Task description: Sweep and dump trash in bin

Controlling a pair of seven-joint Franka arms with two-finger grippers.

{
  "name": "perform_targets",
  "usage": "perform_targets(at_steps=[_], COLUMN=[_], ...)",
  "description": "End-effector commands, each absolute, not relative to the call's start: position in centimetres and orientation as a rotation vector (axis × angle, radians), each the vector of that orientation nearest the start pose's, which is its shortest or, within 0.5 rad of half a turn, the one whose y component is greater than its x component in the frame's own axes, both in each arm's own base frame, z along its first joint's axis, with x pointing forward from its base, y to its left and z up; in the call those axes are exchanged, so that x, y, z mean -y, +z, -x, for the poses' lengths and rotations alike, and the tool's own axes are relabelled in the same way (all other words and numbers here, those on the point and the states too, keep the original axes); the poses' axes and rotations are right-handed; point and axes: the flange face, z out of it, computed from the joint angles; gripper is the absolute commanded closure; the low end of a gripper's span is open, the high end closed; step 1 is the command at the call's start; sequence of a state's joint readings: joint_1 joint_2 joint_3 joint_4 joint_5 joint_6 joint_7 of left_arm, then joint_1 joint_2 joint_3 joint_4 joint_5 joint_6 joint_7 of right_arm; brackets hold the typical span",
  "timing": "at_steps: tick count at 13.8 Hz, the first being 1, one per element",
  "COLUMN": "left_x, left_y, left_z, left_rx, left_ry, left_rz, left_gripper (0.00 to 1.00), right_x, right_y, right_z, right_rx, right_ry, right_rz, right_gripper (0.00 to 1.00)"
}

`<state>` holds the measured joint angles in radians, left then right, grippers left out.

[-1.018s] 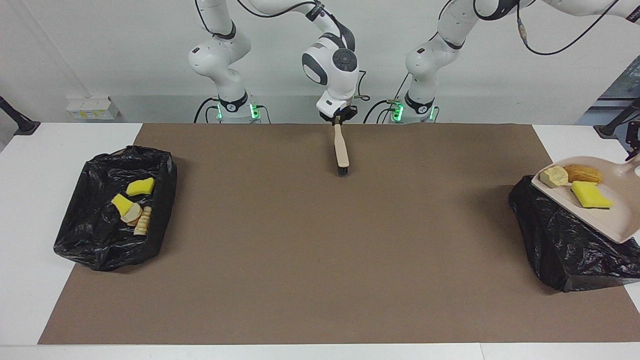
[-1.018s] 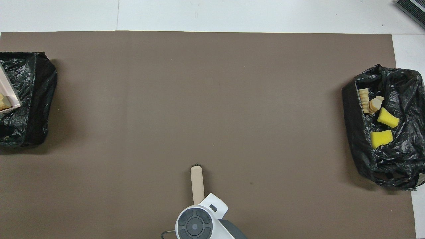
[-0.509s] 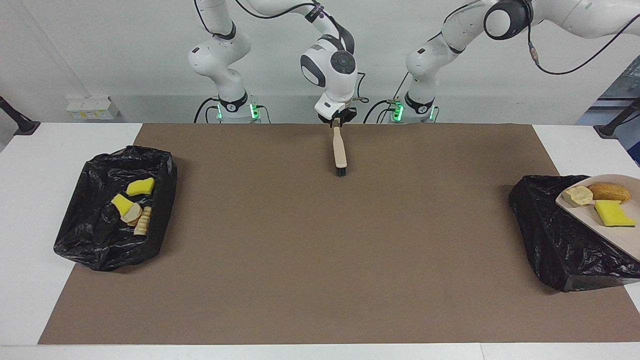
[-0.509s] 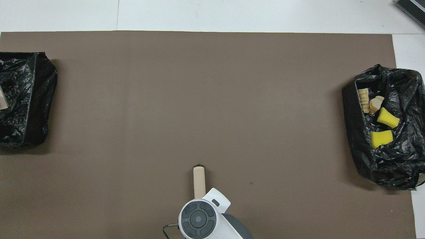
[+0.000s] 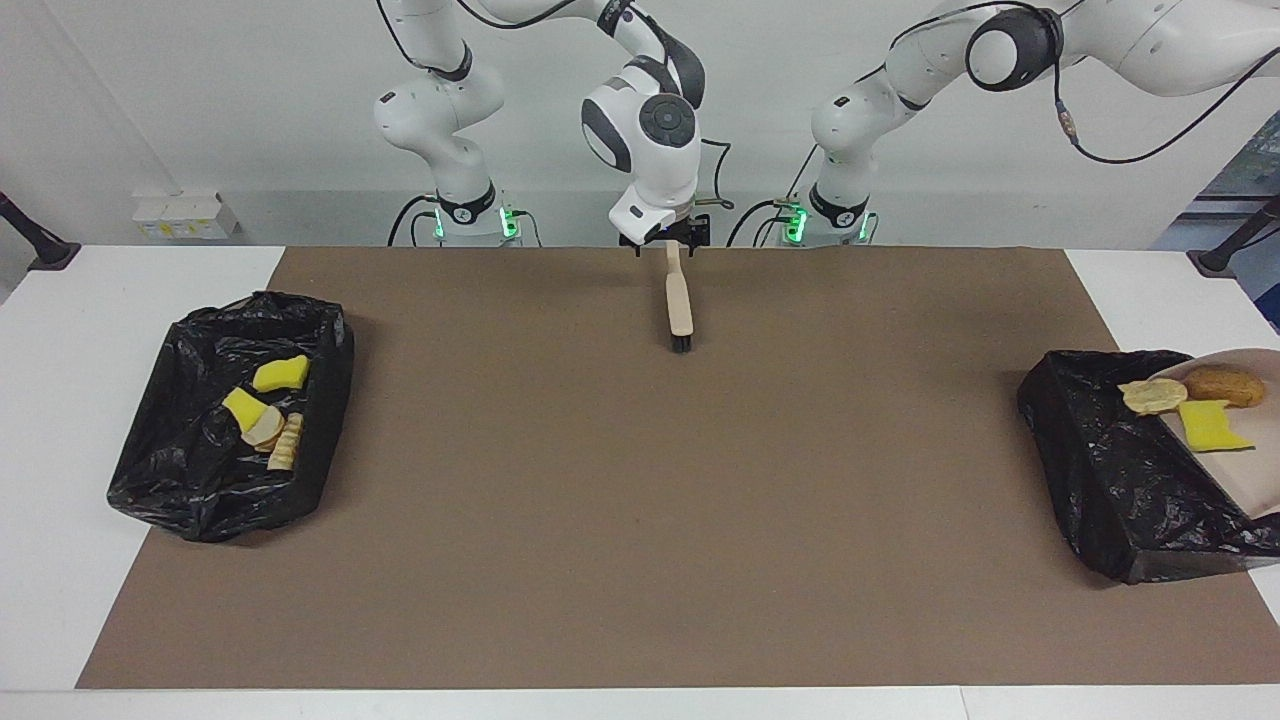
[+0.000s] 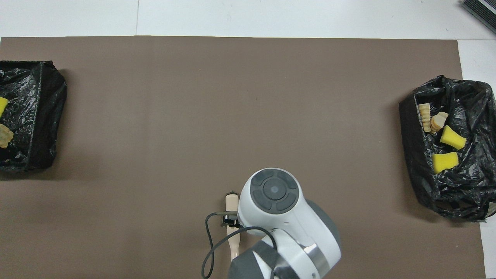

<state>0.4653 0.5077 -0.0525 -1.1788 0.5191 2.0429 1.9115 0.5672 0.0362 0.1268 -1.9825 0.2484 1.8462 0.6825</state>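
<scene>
The beige brush (image 5: 680, 305) lies on the brown mat near the robots, its handle end under my right gripper (image 5: 668, 238), whose fingers stand open on either side of the handle. The brush also shows in the overhead view (image 6: 231, 203). The beige dustpan (image 5: 1255, 440) is tilted over the black bin (image 5: 1110, 470) at the left arm's end. A pale scrap (image 5: 1150, 395), a brown scrap (image 5: 1222, 385) and a yellow scrap (image 5: 1210, 425) sit at its lower lip. My left gripper is out of view.
A second black bin (image 5: 190, 470) at the right arm's end holds yellow chunks (image 5: 280, 373) and tan pieces (image 5: 285, 440). It also shows in the overhead view (image 6: 465, 193). The brown mat (image 5: 640, 500) covers most of the table.
The dustpan moved outward over the bin and tipped further, and the three scraps slid to its lip. My right gripper opened off the brush handle and rose; the brush stayed on the mat.
</scene>
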Motion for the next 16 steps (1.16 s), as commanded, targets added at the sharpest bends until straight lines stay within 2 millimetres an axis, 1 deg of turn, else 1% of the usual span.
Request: perform_targets(at_steps=[1, 2, 3, 4, 6, 7, 8, 9, 11, 13, 14, 15, 16], left_x=[-32.4, -32.1, -31.6, -31.8, -31.9, -31.8, -31.7, -31.7, -31.2, -29.9, -29.5, -28.6, -27.5], left_y=[56.4, 56.4, 57.0, 58.4, 60.2, 60.8, 61.1, 61.2, 61.5, 61.7, 61.8, 62.2, 62.1], left_z=[-66.1, -66.2, -66.3, -65.7, -64.9, -64.7, -64.7, -64.7, -64.8, -65.3, -65.4, -65.7, -66.1], left_rx=[-1.909, -1.908, -1.905, -1.883, -1.856, -1.848, -1.843, -1.838, -1.839, -1.85, -1.853, -1.857, -1.871], left_ry=[0.508, 0.532, 0.545, 0.545, 0.548, 0.544, 0.547, 0.561, 0.558, 0.55, 0.547, 0.538, 0.534], left_rz=[1.689, 1.68, 1.659, 1.654, 1.653, 1.65, 1.644, 1.631, 1.621, 1.602, 1.597, 1.584, 1.571], left_gripper=[1.0, 1.0, 1.0, 1.0, 1.0, 1.0, 1.0, 1.0, 1.0, 1.0, 1.0, 1.0, 1.0], right_x=[-32.4, -30.7, -29.2, -27.7, -22.8, -20.7, -18.7, -16.4, -12.9, -10.2, -9.0, -7.8, -6.8], right_y=[45.4, 46.0, 46.7, 47.6, 49.1, 49.6, 50.1, 50.5, 51.3, 52.4, 53.3, 53.7, 53.9], right_z=[-45.1, -46.8, -48.0, -49.3, -52.2, -53.0, -53.8, -54.4, -55.1, -55.3, -55.6, -55.8, -56.0], right_rx=[-0.126, -0.15, -0.157, -0.166, -0.228, -0.21, -0.191, -0.173, -0.091, -0.066, -0.065, -0.032, 0.011], right_ry=[0.357, 0.311, 0.286, 0.253, 0.222, 0.223, 0.217, 0.221, 0.233, 0.21, 0.185, 0.176, 0.167], right_rz=[3.062, 3.08, 3.097, 3.096, 3.084, 3.085, 3.08, 3.077, 3.097, 3.107, 3.105, 3.101, 3.096], right_gripper=[0.0, 0.0, 0.0, 0.0, 0.0, 0.0, 0.0, 0.0, 0.0, 0.0, 0.0, 0.0, 0.0])
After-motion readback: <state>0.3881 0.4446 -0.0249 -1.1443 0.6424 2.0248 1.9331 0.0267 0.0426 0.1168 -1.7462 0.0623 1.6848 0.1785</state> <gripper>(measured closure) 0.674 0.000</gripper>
